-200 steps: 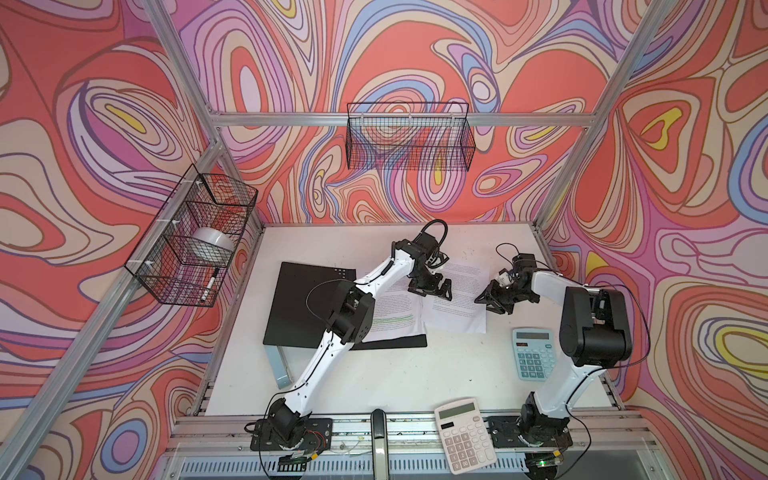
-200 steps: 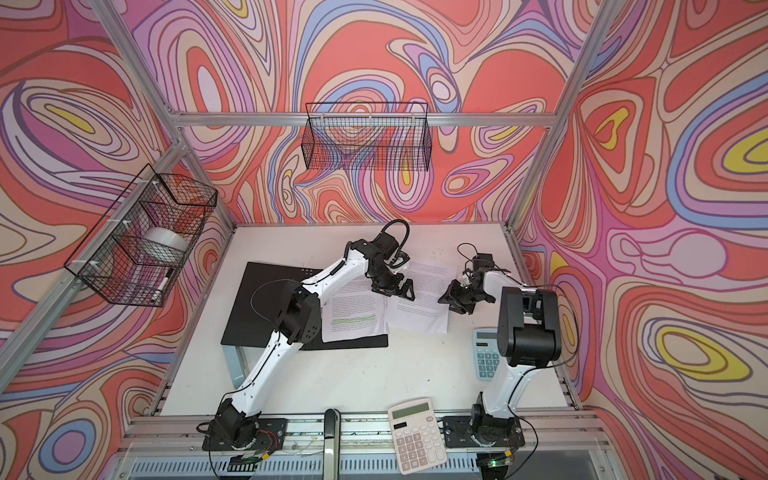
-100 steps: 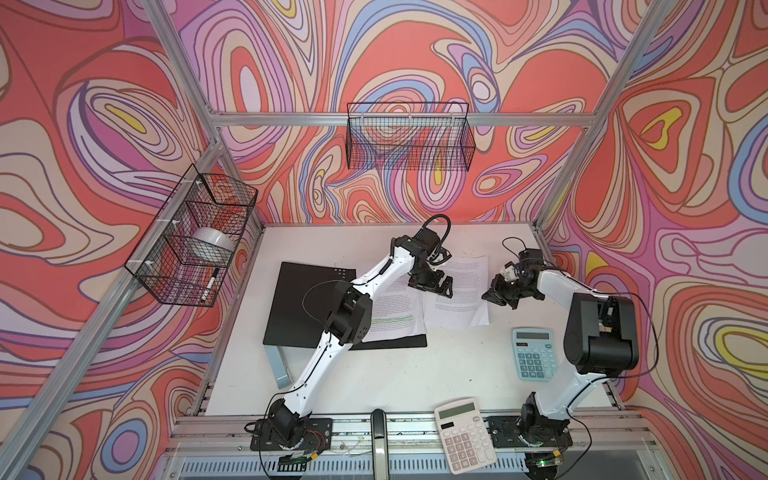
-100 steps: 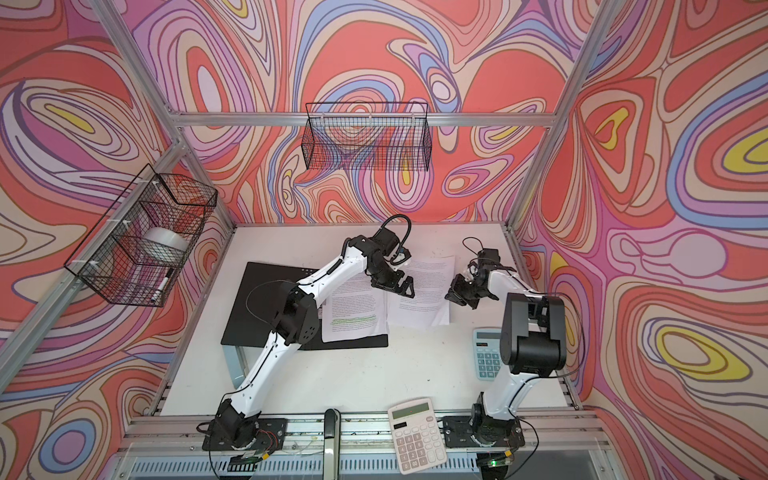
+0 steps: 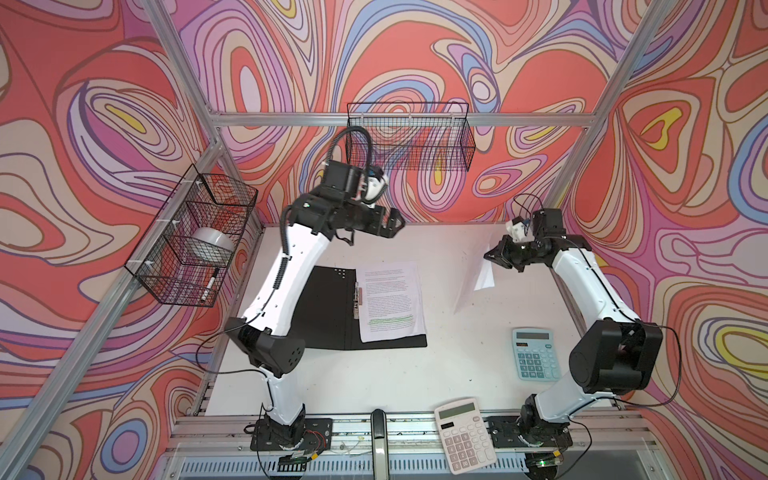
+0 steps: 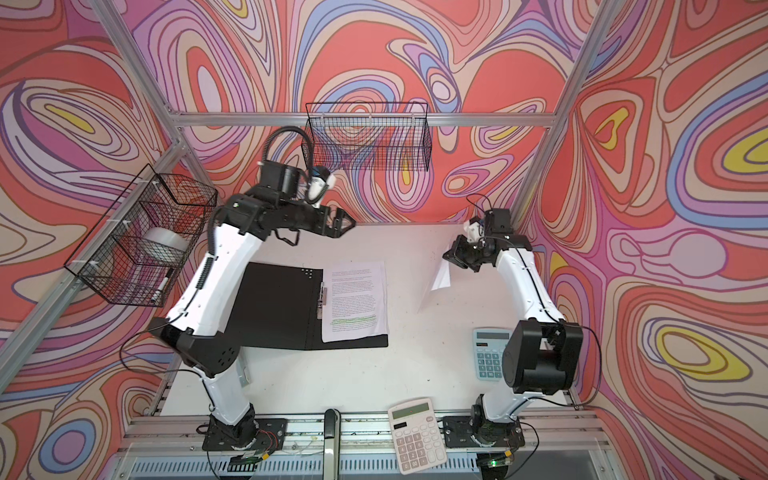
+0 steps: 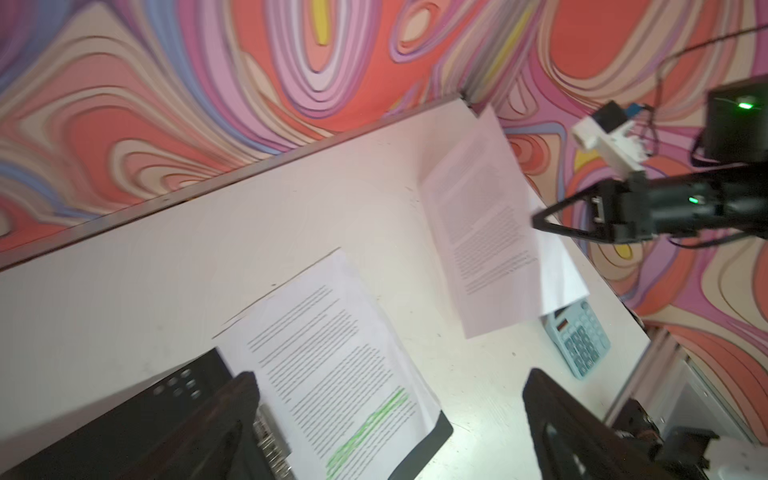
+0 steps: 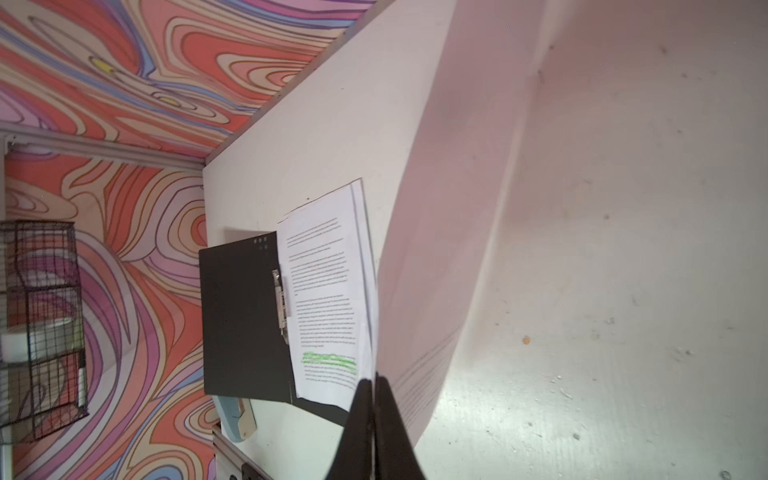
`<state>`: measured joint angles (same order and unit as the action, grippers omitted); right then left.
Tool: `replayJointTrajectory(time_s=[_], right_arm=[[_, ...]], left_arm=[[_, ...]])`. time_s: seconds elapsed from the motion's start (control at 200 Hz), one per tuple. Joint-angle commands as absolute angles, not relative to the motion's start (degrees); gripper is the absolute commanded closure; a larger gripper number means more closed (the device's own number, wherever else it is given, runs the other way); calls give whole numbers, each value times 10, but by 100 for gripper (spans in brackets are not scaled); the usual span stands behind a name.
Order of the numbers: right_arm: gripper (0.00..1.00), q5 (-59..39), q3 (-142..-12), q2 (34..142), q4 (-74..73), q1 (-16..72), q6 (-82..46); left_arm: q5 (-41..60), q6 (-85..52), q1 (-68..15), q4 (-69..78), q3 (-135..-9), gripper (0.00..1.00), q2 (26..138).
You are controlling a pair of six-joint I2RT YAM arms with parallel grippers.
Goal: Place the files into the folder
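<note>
Right jaws pinch a raised sheet (image 5: 484,276), blue calculator (image 5: 535,353) nearby; left jaws gape beyond the folder (image 5: 328,316).

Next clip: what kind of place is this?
Probably a purpose-built robot recording booth, not a real office: swirl-patterned walls on a silver aluminium frame, two white-and-black robot arms mounted at the front of a white tabletop, and office props, an open black folder and a light blue calculator.
</note>
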<state>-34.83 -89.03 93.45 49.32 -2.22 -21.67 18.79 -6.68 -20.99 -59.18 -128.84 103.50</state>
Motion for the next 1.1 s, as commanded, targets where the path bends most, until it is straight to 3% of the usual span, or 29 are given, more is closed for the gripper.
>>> replayJointTrajectory(time_s=[0.0, 0.2, 0.426, 0.816, 1.092], right_arm=[[100, -356, -969, 962, 571, 50, -208], [100, -357, -1098, 1033, 578, 167, -247], [100, -369, -1154, 1079, 542, 247, -286], [100, -364, -908, 1047, 316, 252, -391], [100, -302, -829, 1073, 300, 252, -412]], left_arm=[[190, -74, -150, -624, -1247, 0, 1017], [241, -77, -37, -630, -1172, 0, 947], [213, -49, -18, -569, -1049, 0, 869], [252, -55, -18, -590, -1040, 0, 899], [258, -53, -18, -591, -1031, 0, 908]])
